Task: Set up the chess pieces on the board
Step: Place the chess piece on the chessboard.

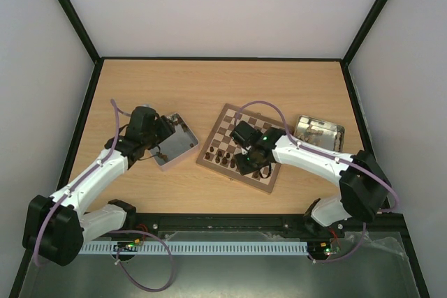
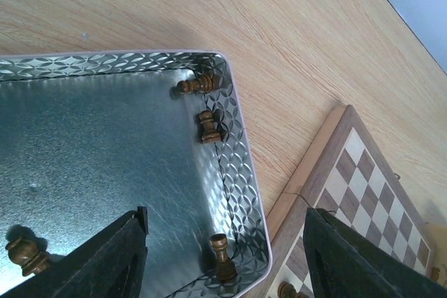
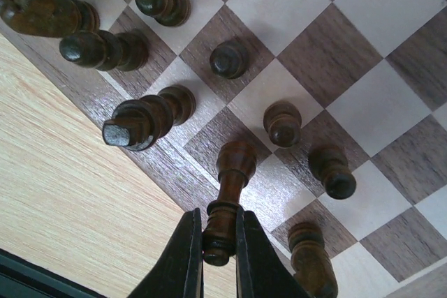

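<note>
The board [image 1: 234, 122] lies mid-table, with several dark chess pieces [image 1: 222, 156] standing along its near rows. My right gripper [image 3: 218, 222] is shut on the top of one dark piece [image 3: 234, 172]. The piece's base points at a square in the row by the rim [image 3: 160, 172], among standing pieces [image 3: 283, 123]. I cannot tell whether it touches the board. My left gripper [image 2: 227, 218] hangs open over the corner of a metal tray [image 2: 105, 144]. Right below its gap a loose piece [image 2: 222, 256] lies in that corner. Other pieces [image 2: 207, 125] lie along the tray's wall.
The left tray [image 1: 183, 137] sits just left of the board, with its corner close to the board's rim [image 2: 314, 165]. A second metal tray [image 1: 328, 129] holding more pieces is to the right of the board. Black frame rails border the table.
</note>
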You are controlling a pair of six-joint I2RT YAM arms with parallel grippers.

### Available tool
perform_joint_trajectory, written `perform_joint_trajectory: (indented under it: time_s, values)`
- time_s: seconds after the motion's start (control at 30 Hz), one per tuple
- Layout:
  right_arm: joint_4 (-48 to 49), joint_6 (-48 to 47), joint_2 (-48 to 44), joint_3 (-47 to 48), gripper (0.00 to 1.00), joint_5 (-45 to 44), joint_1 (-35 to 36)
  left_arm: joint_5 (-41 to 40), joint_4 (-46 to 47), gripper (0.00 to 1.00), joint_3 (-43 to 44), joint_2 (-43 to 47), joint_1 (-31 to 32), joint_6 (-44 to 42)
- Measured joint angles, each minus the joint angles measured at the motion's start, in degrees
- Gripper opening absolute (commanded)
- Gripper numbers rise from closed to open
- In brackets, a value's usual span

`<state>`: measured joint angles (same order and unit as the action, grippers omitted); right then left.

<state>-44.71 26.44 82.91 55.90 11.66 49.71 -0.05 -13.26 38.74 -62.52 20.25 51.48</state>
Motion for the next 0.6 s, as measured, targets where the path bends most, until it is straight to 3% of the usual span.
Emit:
perform_joint_trajectory:
  time_s: [0.2,0.43,0.6]
  values:
    - [0.7,-0.39,1.05,-0.39,0.05,0.5,0.2,-0.02,0.02,0.64,0.0,-0.07,-0.09,-0.09]
    - [1.73,-0.68,1.73,-0.39,0.26,0.79,0.2,-0.04,-0.04,0.64,0.0,-0.15,-0.11,-0.09]
    - [1.73,-0.76,1.97,-0.39,0.26,0.83,0.2,-0.04,-0.04,0.64,-0.02,-0.15,-0.39,-0.09]
